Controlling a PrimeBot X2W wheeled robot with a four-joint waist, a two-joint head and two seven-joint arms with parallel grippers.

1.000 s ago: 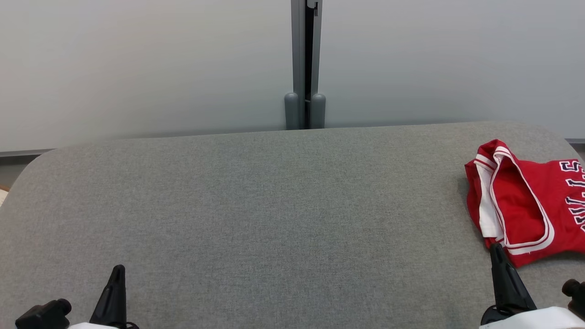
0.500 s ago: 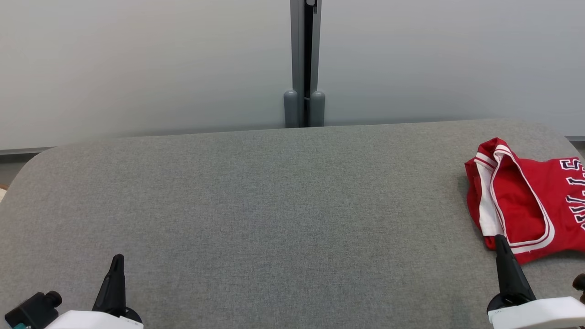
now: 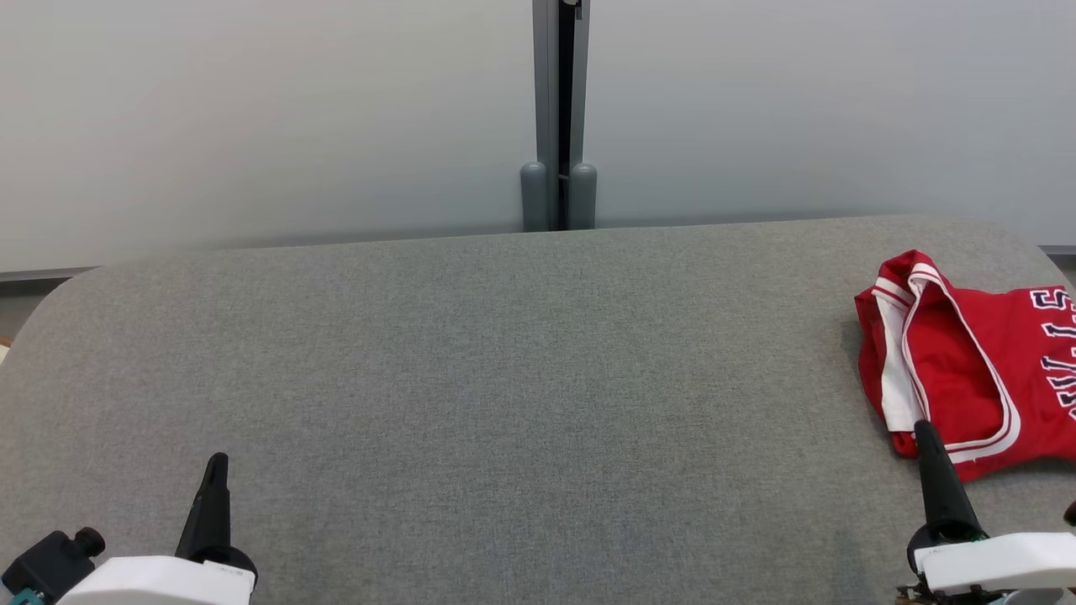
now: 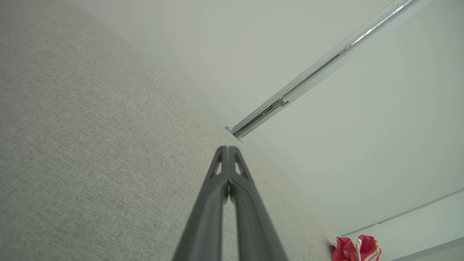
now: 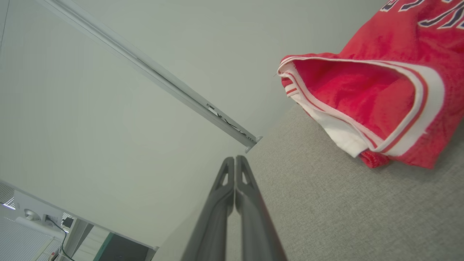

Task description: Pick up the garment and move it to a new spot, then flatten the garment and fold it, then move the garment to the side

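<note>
1. The red garment (image 3: 967, 361), trimmed in white and marked with dark lettering, is seen lying bunched on the grey surface (image 3: 504, 378). It lies well to the right of the grey post (image 3: 559, 126) and nearer the robot, by the surface's right end.
2. The left claw (image 3: 216, 467) is found well to the left of the post and much nearer the robot. Its two dark fingers are pressed tip to tip, and nothing is held.
3. The right claw (image 3: 925, 430) is placed well to the right of the post, with its fingers likewise pressed together and empty.
4. In the head view, the right claw's tip is seen overlapping the garment's near left corner. In the right wrist view, bare surface is shown between tip and cloth, so no contact is made.
5. The post is flanked by pale panels (image 3: 252, 126), which are set behind the surface's far edge.
</note>
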